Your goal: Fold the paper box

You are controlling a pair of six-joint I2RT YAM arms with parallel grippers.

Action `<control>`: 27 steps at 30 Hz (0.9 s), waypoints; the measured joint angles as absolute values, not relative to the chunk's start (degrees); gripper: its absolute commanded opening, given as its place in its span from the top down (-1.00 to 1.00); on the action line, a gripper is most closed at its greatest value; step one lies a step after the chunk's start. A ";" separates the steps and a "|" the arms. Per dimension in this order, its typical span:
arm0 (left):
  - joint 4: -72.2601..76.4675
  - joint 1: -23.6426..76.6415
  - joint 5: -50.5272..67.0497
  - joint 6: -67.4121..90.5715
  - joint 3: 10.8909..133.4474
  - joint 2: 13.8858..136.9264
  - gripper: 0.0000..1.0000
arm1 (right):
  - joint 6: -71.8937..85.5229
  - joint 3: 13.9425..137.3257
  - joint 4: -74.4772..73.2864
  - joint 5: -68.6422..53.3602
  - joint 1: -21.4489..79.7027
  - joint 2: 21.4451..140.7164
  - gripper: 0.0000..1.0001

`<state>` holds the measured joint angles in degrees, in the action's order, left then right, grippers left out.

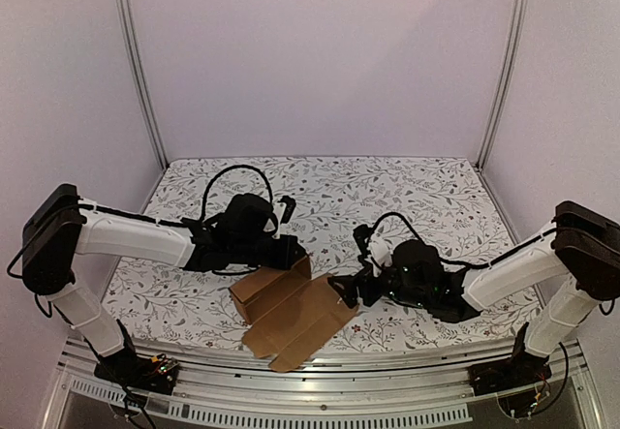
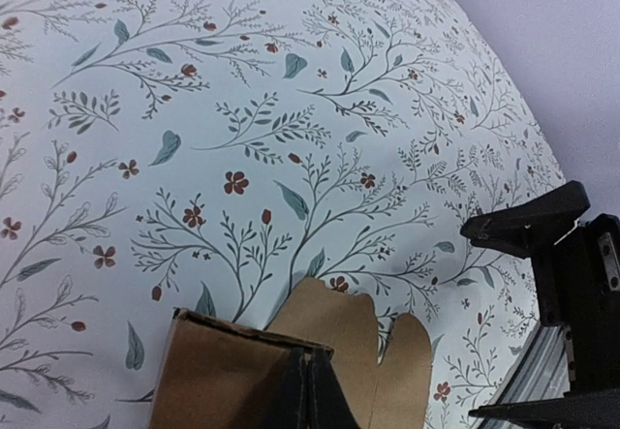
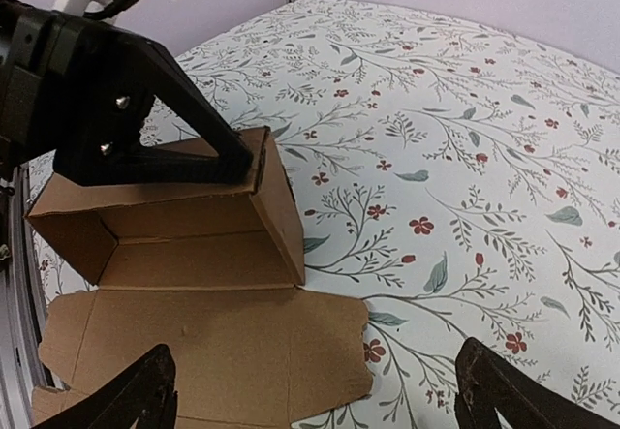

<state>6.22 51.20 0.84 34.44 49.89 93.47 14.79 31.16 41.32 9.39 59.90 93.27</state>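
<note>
The paper box (image 1: 291,315) is plain brown cardboard, partly folded: a back wall and a right end wall stand up, and a flat panel with flaps lies in front. My left gripper (image 1: 294,255) is shut on the top edge of the raised back wall near its right corner. In the left wrist view its closed fingers (image 2: 312,390) pinch the cardboard (image 2: 218,371). My right gripper (image 1: 345,291) is open and empty, low over the right end of the flat panel (image 3: 213,347). Its fingers (image 3: 121,402) are spread wide.
The table wears a white floral cloth (image 1: 387,187). A metal rail (image 1: 320,376) runs along the near edge, close to the box's front flaps. Upright frame posts (image 1: 140,71) stand at the back corners, with pale walls around.
</note>
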 measured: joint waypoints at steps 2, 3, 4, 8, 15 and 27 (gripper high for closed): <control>6.22 51.20 0.82 34.41 49.89 93.45 1.00 | 18.31 31.35 35.27 9.04 58.94 91.46 -0.97; 6.22 51.18 0.82 34.41 49.89 93.45 1.00 | 19.49 31.59 32.82 8.62 58.41 90.89 -0.97; 6.17 51.18 0.84 34.41 49.89 93.38 1.00 | 20.78 32.23 29.61 8.05 57.80 90.26 -0.97; 5.23 51.18 0.82 34.28 49.89 92.66 1.00 | 23.92 34.89 20.34 4.54 56.55 88.64 -0.97; 1.37 51.09 0.73 33.87 50.81 89.01 1.00 | 27.49 34.89 11.88 -2.22 56.55 85.19 -0.97; -12.78 50.87 -2.70 33.12 54.19 83.92 0.03 | 35.40 35.29 0.27 -6.61 57.49 83.81 -0.89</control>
<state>-12.78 50.87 -2.70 33.12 54.19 83.92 35.40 35.29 0.27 -6.61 57.49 83.81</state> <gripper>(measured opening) 0.372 0.952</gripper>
